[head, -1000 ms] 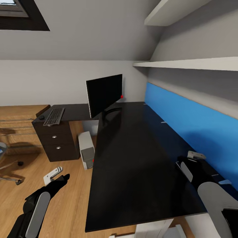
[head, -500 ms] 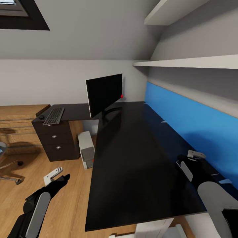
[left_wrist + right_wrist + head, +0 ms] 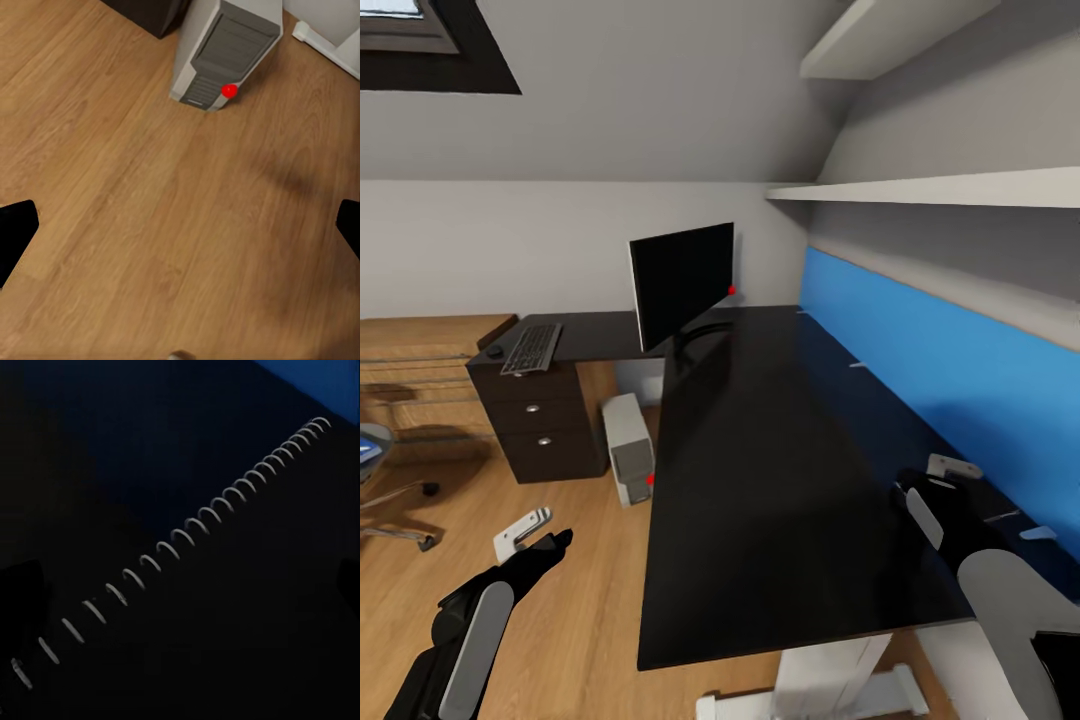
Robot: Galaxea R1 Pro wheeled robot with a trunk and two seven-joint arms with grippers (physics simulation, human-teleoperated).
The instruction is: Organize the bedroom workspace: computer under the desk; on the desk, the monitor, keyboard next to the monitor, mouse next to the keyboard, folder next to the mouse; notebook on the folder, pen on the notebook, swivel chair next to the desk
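Notebook [image 3: 225, 607] lies flat on desk [image 3: 780, 450], spiral spine running diagonally

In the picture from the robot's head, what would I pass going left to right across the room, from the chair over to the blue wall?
swivel chair → mouse → keyboard → computer → monitor → blue wall panel

Glossy black desk [image 3: 780, 470], blue wall panel [image 3: 940, 370]
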